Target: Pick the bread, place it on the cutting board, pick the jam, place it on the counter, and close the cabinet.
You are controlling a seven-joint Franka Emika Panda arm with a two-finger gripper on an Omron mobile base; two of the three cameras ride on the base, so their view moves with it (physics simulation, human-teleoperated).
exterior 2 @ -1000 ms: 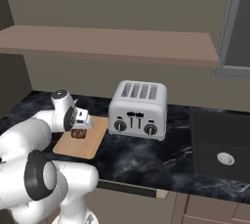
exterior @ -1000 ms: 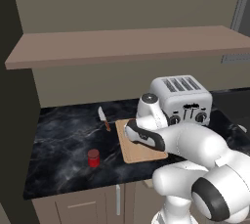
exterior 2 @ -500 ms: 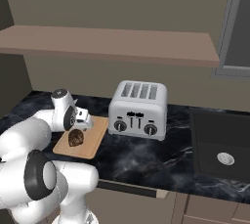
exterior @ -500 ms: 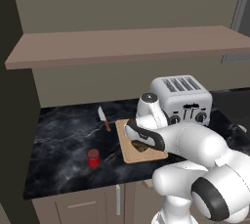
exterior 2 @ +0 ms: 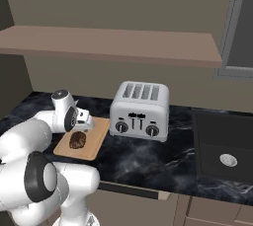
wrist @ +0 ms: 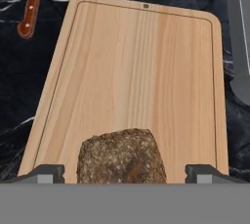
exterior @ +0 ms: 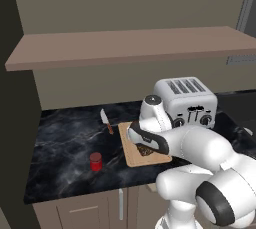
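Black marble desk (exterior: 65, 138) with thin white veins runs under the open wall cabinet (exterior: 135, 48), and I read it from the left side to the right. First comes the jam (exterior: 95, 161), a small red jar that stands upright on the desk near its front edge, well apart from the board. Next, a knife (exterior: 107, 121) with a brown handle lies just beside the far left corner of the cutting board (exterior: 131, 148).

On this board rests the bread (wrist: 121, 156), close to the near edge in the hand view, and it does not hang over any side. I see the jaws (wrist: 124, 173) spread wide, one fingertip on each side of the loaf with a clear gap to the crust, so they hold nothing. The loaf lies directly between and below them, and I judge its placing as done.

For the coming move, the jam lies to the left of the jaws, across bare desk. Since it already stands on the desk, I think mainly the cabinet door remains.

On the right stands a silver toaster (exterior 2: 140, 110), just beside the board. I can read no brand, label or writing anywhere.
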